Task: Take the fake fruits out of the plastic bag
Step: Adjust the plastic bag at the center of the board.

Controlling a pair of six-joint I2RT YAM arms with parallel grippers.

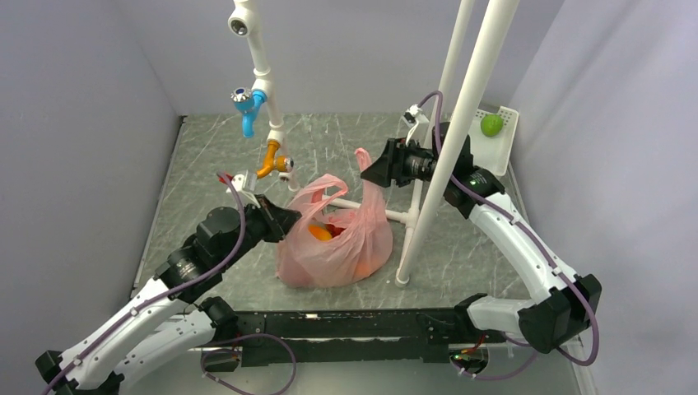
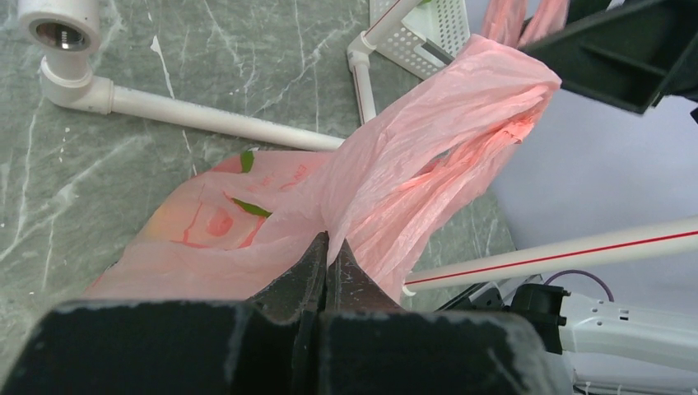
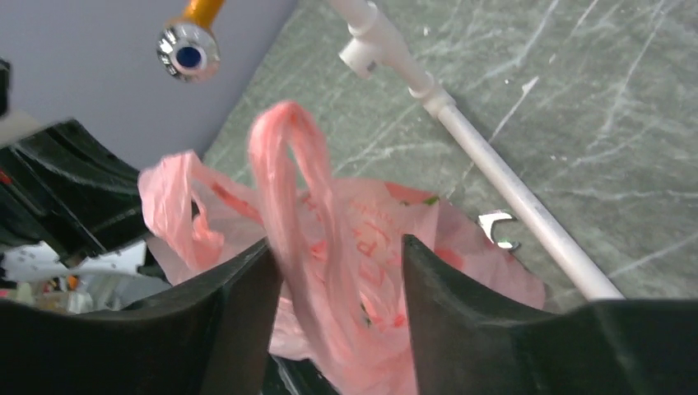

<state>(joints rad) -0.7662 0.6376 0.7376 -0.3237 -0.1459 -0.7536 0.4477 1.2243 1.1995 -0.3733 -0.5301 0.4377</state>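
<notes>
The pink plastic bag (image 1: 337, 243) sits mid-table with its mouth up. Inside it show an orange fake fruit (image 1: 319, 233) and a bit of red (image 1: 334, 228); the others are hidden by the film. My left gripper (image 1: 286, 222) is at the bag's left rim, shut on a fold of the bag (image 2: 411, 156), with its tips (image 2: 332, 244) pinching the film. My right gripper (image 1: 368, 173) hovers at the bag's right side, open. The bag's raised loop handle (image 3: 284, 164) hangs between its fingers, close to the left finger (image 3: 247, 288). The right gripper (image 3: 337, 243) does not clamp it.
A white pipe frame stands over the table, with an upright (image 1: 449, 156) just right of the bag and a floor pipe (image 3: 510, 189) behind it. Blue (image 1: 247, 107) and orange (image 1: 276, 160) taps hang above the bag's left. A white basket (image 1: 504, 152) holds a green fruit (image 1: 492, 125) at the back right.
</notes>
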